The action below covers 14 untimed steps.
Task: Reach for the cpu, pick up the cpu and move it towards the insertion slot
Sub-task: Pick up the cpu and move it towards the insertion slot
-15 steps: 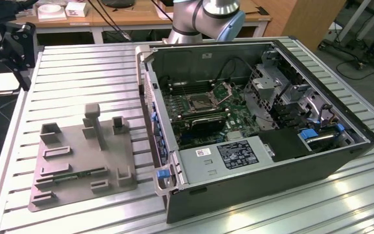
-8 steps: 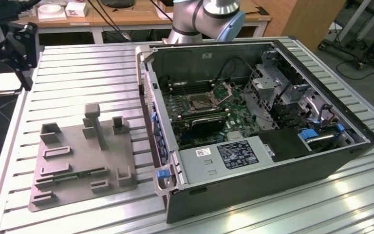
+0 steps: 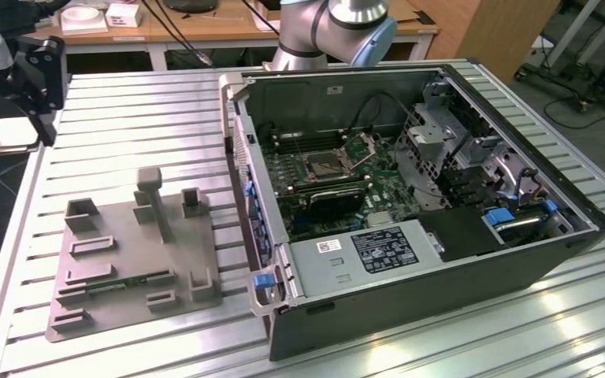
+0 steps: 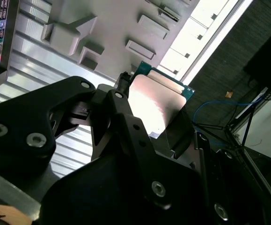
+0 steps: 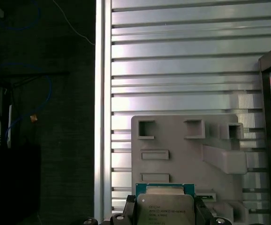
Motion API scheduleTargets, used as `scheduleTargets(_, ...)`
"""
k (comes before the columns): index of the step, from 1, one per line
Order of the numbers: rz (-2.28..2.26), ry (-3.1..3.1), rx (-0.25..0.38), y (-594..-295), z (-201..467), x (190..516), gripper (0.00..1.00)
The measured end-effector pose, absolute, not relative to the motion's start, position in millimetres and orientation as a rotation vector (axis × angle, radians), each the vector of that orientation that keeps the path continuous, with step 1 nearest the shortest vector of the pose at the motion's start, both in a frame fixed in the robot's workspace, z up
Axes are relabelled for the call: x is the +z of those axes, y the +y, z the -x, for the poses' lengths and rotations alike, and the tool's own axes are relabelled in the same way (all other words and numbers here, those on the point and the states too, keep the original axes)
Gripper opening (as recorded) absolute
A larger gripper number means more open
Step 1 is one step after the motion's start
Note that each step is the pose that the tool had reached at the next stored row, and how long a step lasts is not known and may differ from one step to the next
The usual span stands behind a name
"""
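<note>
Pincer snug against opposite edges of the cpu.

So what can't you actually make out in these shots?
- The cpu: its lower part is cut off by the picture's edge in the first wrist view, and it is partly covered by the gripper holding it in the second wrist view.
- The insertion slot: its contacts are too small to tell in the exterior view.

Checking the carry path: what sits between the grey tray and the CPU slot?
In the exterior view, a bare strip of table, then the case's side wall and some green board before the slot.
</note>
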State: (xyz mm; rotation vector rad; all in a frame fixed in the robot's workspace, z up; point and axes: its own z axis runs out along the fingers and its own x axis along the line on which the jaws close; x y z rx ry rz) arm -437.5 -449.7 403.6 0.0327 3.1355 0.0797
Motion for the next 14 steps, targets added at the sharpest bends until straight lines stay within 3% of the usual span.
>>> scheduleTargets(14, -0.033, 3.136, 0.080, -449.7, 432.6, 403.7, 0.55)
